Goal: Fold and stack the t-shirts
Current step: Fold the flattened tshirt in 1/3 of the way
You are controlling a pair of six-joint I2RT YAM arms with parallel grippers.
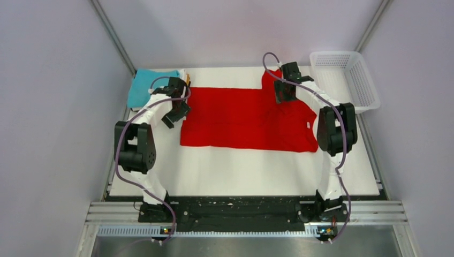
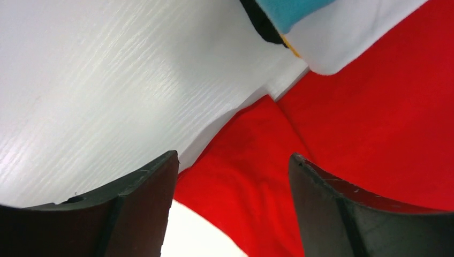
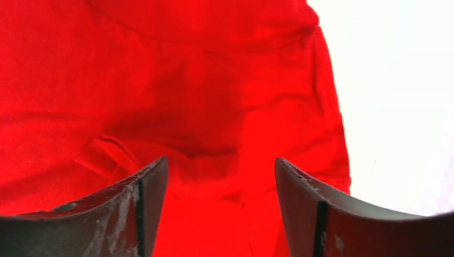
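A bright red t-shirt (image 1: 246, 118) lies flat on the white table (image 1: 241, 171), its near edge folded over into a straight band. My left gripper (image 1: 175, 110) hovers open over the shirt's left edge; in the left wrist view the gripper (image 2: 234, 156) has red cloth (image 2: 375, 134) under the gap and nothing pinched. My right gripper (image 1: 284, 93) hangs open over the shirt's far right part; the right wrist view shows this gripper (image 3: 220, 159) above wrinkled red cloth (image 3: 187, 80). A folded stack with a teal t-shirt (image 1: 150, 85) on top sits at the back left.
A white plastic mesh basket (image 1: 345, 77) stands at the back right corner. In the left wrist view the stack's corner shows teal (image 2: 289, 8), dark, yellow-orange and white (image 2: 348, 37) layers touching the red shirt's corner. Grey walls enclose the table on three sides.
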